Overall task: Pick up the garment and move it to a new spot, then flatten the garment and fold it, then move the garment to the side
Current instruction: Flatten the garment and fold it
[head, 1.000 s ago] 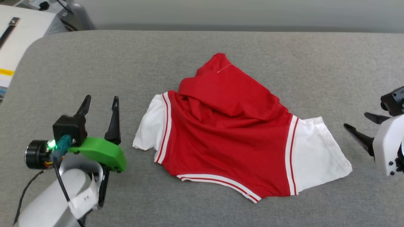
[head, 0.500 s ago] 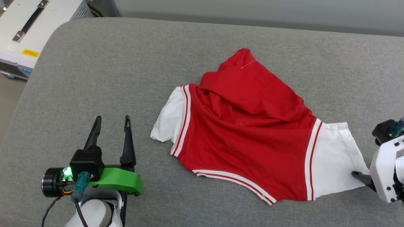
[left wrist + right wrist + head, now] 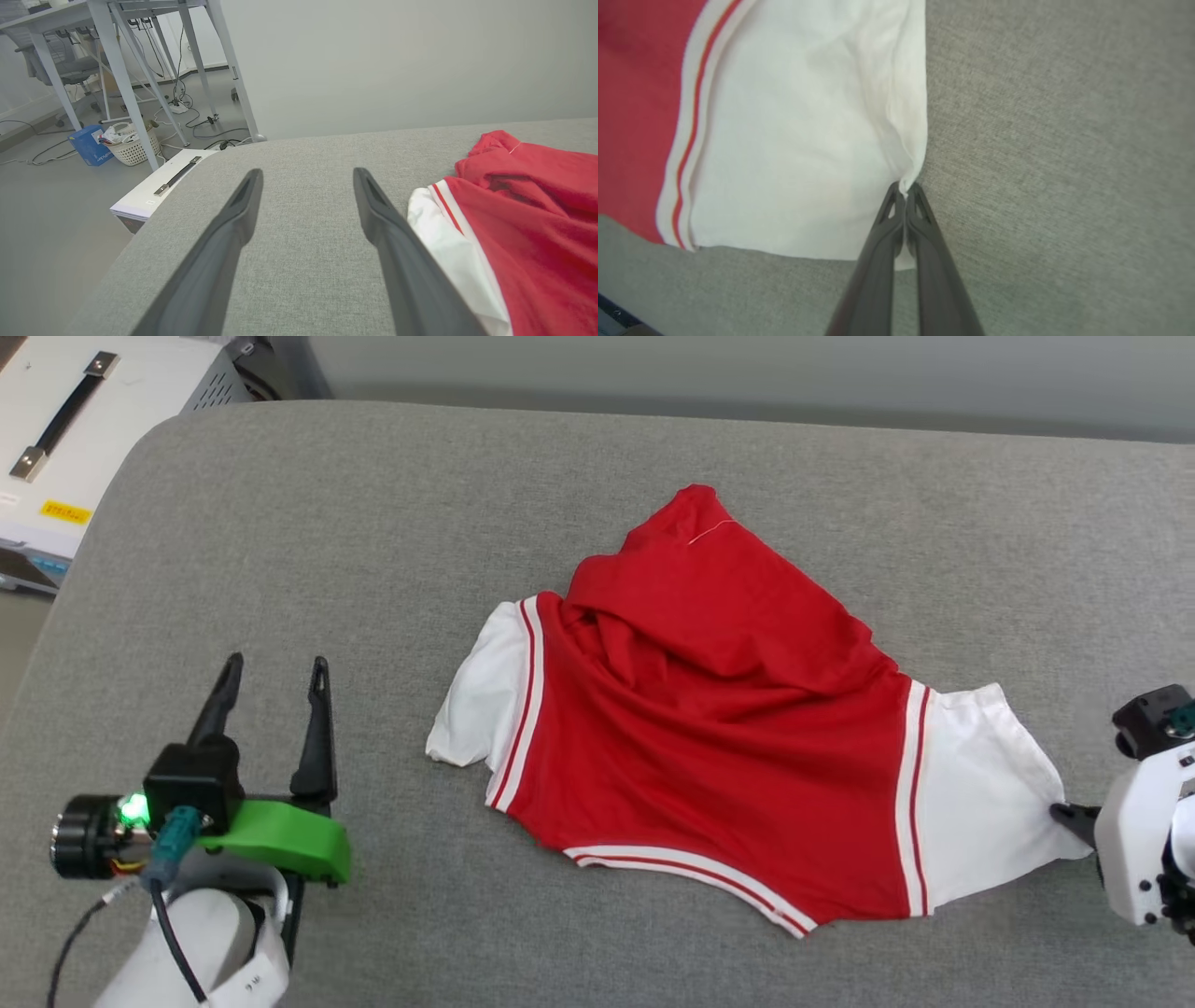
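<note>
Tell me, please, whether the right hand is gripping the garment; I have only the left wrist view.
Observer: Yes. In the right wrist view the right hand is shut on the outer hem of the garment's white sleeve.
Operator: Thank you. And on my side, is anything touched?
Observer: No. The head view shows the left hand open, with bare grey cushion between it and the other sleeve.
Operator: What lies along the near edge?
Observer: A red-and-white striped band runs along the edge nearest the robot.
</note>
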{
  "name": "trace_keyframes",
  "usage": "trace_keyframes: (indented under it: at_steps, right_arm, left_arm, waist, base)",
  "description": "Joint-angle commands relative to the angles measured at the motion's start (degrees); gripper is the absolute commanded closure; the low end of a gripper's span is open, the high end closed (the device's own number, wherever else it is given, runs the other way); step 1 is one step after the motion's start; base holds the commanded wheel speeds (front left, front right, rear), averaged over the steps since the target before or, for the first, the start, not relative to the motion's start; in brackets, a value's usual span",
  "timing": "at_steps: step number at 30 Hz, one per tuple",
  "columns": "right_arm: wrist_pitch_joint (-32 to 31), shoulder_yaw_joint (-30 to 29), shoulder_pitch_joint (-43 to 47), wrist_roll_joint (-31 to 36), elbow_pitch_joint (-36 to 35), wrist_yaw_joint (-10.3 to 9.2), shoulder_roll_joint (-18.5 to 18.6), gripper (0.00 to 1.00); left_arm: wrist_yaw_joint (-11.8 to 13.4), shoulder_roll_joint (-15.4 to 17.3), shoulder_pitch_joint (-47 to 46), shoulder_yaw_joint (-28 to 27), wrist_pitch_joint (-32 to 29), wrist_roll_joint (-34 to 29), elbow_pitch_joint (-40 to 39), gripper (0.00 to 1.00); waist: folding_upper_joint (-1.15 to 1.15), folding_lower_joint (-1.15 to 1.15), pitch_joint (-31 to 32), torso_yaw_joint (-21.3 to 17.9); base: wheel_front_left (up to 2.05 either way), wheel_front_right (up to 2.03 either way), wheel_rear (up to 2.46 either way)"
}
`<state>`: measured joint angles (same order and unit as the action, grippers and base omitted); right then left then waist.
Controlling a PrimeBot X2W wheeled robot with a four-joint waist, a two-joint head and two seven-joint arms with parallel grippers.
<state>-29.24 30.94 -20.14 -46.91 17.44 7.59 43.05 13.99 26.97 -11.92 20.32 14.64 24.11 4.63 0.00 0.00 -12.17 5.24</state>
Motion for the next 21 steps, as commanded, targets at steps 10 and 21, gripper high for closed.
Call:
trace_keyframes:
  at_steps: [10, 21]
  right_arm:
    - [2.18, -6.03, -0.25, -1.5, 2.1, -0.1, 3.47, 1.0]
    - [2.68, -6.3, -0.83, -0.08, 1.34, -0.1, 0.64, 1.0]
  left_arm:
    - [-10.17, 6.97, -12.27, 1.9, -12.3, 2.93, 0.37, 0.0]
    - [-19.93, 9.97, -22.74, 9.16, -44.97, 15.53, 2.31, 0.0]
  waist:
    - [0.0, 0.0, 0.72, -2.16]
    - [0.0, 0.0, -0.74, -3.19]
  base:
    - [0.0, 0.0, 0.0]
    - [0.0, 0.0, 0.0]
